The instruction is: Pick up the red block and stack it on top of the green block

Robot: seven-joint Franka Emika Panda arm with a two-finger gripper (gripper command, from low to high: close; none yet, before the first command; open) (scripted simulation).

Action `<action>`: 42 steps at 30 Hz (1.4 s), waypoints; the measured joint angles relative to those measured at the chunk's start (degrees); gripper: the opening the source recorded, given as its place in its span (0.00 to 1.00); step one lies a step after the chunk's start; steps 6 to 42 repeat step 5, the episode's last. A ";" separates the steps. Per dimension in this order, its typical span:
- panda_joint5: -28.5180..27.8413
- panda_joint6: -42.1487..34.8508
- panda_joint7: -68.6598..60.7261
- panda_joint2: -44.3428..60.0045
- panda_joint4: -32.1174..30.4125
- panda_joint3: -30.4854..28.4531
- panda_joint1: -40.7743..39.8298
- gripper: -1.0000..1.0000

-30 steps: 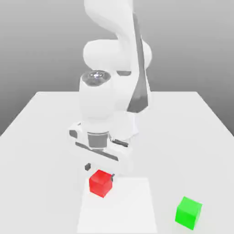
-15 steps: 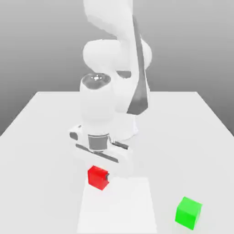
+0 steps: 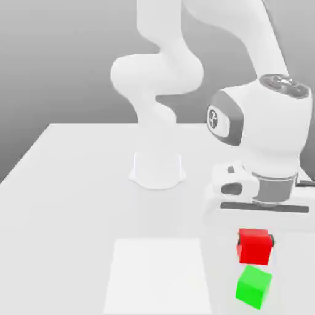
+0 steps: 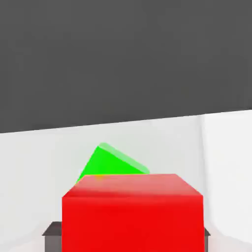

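- here, the pincer [image 3: 255, 241] grips the red block [image 3: 254, 246] by its opposite flat sides, held in the air just above the green block [image 3: 253, 287] on the worktop [image 3: 74, 203].
- it looks light, stiff, smooth and possibly slippery.

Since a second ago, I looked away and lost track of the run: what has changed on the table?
The arm swung across to the exterior view's right, carrying the red block in the tool. The block was low at the middle of the table; now it hangs clamped just above the green block. The green block and the white table stayed as they were.
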 joint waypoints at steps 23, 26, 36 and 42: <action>-1.68 3.09 1.23 3.49 0.32 -1.09 0.94 1.00; -1.68 3.09 1.23 3.49 0.32 -1.09 0.94 1.00; -1.68 3.09 1.23 3.49 0.32 -1.09 0.94 1.00; -1.68 3.09 1.23 3.49 0.32 -1.09 0.94 1.00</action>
